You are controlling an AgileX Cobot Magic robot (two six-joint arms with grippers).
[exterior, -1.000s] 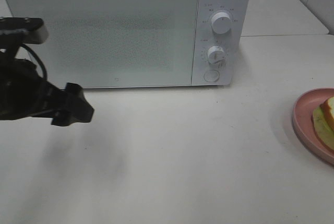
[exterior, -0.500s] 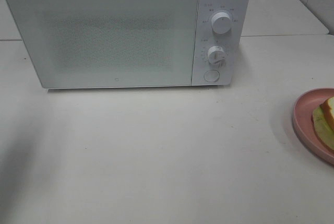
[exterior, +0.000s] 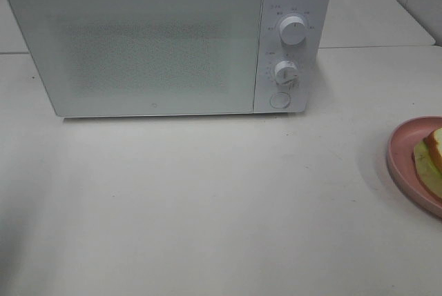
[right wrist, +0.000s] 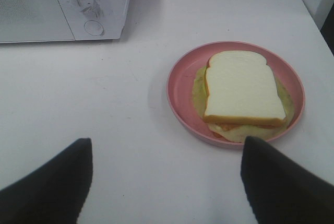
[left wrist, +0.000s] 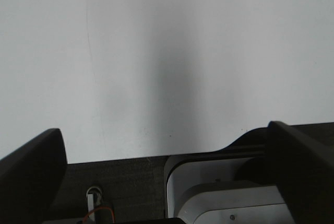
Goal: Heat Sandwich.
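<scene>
The sandwich, white bread over pale yellow-green filling, lies on a round pink plate on the white table. In the exterior high view only its left part shows at the right edge, sandwich on the plate. The white microwave stands at the back with its door shut. My right gripper hovers open a short way before the plate, nothing between its fingers. My left gripper is open over bare table, holding nothing. Neither arm shows in the exterior high view.
Two knobs and a round button sit on the microwave's right panel. The microwave also shows in the right wrist view, left of the plate. A dark base edge lies under the left gripper.
The left arm, which was in front of the microwave's left side a second ago, has pulled back out of the exterior high view to the left. Sandwich and plate have not moved.
</scene>
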